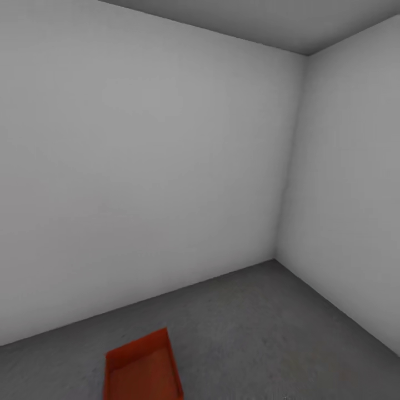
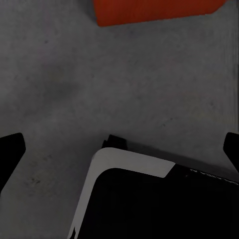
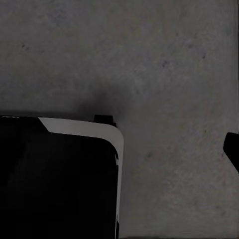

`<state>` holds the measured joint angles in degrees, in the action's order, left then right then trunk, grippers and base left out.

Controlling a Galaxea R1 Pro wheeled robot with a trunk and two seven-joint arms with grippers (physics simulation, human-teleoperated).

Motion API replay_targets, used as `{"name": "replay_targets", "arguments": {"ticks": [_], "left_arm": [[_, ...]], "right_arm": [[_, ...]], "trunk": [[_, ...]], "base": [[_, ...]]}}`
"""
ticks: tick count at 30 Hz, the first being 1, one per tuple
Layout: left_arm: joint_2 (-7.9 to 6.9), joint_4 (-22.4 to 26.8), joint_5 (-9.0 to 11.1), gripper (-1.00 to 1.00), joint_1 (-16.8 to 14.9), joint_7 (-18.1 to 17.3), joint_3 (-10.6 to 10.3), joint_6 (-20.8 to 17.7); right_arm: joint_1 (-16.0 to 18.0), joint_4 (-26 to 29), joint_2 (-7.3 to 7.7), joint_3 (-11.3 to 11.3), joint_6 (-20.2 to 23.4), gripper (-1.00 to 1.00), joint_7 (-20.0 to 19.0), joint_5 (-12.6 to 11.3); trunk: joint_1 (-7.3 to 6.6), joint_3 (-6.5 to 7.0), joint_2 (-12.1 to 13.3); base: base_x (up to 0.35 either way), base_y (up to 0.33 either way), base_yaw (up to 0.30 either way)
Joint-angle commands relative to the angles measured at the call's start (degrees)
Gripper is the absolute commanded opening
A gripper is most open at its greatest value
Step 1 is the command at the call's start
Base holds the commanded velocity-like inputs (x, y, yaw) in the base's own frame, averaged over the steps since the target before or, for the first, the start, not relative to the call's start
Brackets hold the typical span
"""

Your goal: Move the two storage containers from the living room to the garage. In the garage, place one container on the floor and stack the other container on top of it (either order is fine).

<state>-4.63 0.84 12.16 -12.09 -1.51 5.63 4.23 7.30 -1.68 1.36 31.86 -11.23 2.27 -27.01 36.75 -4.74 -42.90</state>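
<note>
One orange-red storage container (image 1: 141, 369) sits open-top on the dark grey concrete floor (image 1: 266, 328) of the garage, at the bottom of the head view, cut off by the frame edge. Its wall shows again as the container (image 2: 154, 10) in the left wrist view. My left gripper (image 2: 119, 154) hangs open above the floor, apart from the bin, with its dark fingertips (image 2: 11, 149) at the picture's two sides and nothing between them. My right gripper (image 3: 119, 154) points down at bare concrete; one fingertip (image 3: 233, 149) shows at the edge, spread wide, holding nothing.
Two plain white walls (image 1: 139, 183) meet in a corner (image 1: 289, 189) ahead to the right. My own black-and-white base (image 2: 149, 199) shows below each wrist camera, as does the base (image 3: 59, 174) on the right side. Concrete stretches right of the bin.
</note>
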Motion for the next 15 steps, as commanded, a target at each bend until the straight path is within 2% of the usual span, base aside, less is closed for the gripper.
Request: {"name": "replay_targets", "arguments": {"ticks": [1,15], "left_arm": [[-0.01,-0.1,0.1,1.0,0.0,-0.2,0.4,0.2],[0.02,-0.1,0.1,1.0,0.0,-0.2,0.4,0.2]], "right_arm": [[0.1,-0.2,-0.04,0.5,-0.3,1.0,0.0,-0.4],[0.1,-0.2,-0.1,0.5,-0.3,1.0,0.0,-0.3]], "trunk": [[0.01,-0.1,-0.1],[0.01,-0.1,-0.1]], "base": [[0.0,0.0,-0.299],[0.0,0.0,-0.299]]}}
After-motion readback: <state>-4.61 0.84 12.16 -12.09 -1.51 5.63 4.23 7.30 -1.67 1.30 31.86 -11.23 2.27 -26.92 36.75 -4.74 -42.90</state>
